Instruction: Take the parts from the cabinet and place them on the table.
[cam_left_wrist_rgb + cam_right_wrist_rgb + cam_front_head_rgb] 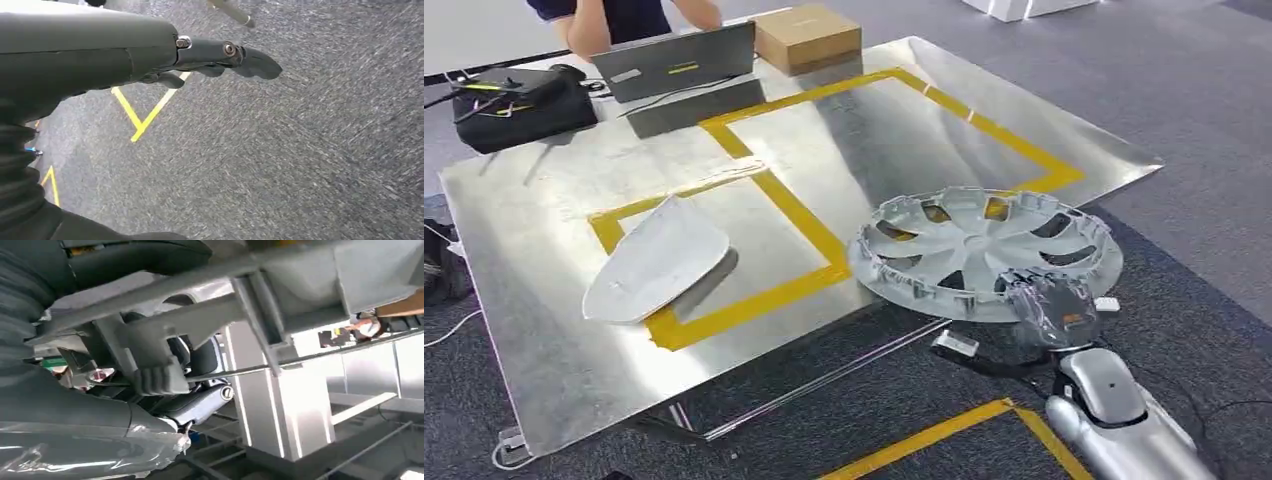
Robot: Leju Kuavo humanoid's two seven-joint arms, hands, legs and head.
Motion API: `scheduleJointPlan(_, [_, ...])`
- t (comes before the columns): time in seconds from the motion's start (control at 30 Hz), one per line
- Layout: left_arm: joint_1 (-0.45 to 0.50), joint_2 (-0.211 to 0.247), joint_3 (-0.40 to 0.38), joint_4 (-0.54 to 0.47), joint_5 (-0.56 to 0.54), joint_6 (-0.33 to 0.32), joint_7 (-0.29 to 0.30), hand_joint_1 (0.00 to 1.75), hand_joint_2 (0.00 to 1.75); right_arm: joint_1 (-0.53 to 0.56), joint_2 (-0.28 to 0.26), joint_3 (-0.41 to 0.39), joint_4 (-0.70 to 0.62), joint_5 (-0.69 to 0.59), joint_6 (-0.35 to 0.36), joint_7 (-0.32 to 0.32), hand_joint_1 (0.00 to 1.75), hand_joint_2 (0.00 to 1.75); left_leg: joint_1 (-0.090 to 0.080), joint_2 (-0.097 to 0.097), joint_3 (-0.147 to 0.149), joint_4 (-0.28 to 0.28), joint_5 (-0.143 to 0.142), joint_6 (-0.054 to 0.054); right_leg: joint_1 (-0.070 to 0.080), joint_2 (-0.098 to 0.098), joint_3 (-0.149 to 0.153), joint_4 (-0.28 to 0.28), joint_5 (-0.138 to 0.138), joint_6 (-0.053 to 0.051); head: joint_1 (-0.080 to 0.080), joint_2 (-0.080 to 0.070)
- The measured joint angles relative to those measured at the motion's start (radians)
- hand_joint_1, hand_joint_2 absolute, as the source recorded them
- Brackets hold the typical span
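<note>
Now the right hand (1052,308) grips the wheel cover (984,250) by its rim at five o'clock on the table (544,330). Left hand (220,57) hangs empty, fingers extended.

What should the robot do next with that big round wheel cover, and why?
Probably slide the wheel cover further onto the table, then let go. The right hand grips its near rim, and that part hangs past the table's edge, partly outside the yellow tape square. The other part already lies in its square.
</note>
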Motion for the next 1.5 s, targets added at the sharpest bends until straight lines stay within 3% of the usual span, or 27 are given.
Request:
scheduleJointPlan(0.37, [-0.012, 0.012, 0.000, 0.000, -0.020, -0.008, 0.006, 0.00, 1.75, -0.294, 0.164, 0.173, 0.288, -0.027, 0.006, -0.032, 1.75, 1.75, 0.000, 0.000, 0.000, 0.000, 0.003, 0.000, 0.000, 0.000, -0.001, 0.000, 0.002, -0.001, -0.001, 0.000])
scheduleJointPlan(0.9, [-0.015, 0.031, 0.000, 0.000, -0.047, 0.019, 0.047, 0.00, 1.75, -0.432, 0.336, 0.437, 0.432, -0.144, 0.070, -0.108, 1.75, 1.75, 0.000, 0.000, -0.002, 0.000, 0.002, -0.001, 0.001, 0.000, -0.002, 0.000, 0.001, -0.001, 0.000, 0.000])
scheduleJointPlan(1.13, [-0.015, 0.031, -0.004, 0.000, -0.073, 0.033, 0.045, 0.00, 1.75, -0.448, 0.362, 0.505, 0.432, -0.162, 0.079, -0.105, 1.75, 1.75, 0.000, 0.000, -0.002, 0.000, 0.002, -0.001, 0.001, 0.000, -0.002, 0.000, 0.001, -0.002, 0.000, 0.000])
scheduleJointPlan(1.5, [-0.016, 0.030, -0.008, 0.000, -0.084, 0.027, 0.033, 0.00, 1.75, -0.455, 0.364, 0.535, 0.432, -0.167, 0.094, -0.104, 1.75, 1.75, 0.000, 0.000, -0.002, 0.000, 0.002, -0.001, 0.000, 0.000, -0.002, 0.000, 0.001, -0.002, 0.000, 0.000])
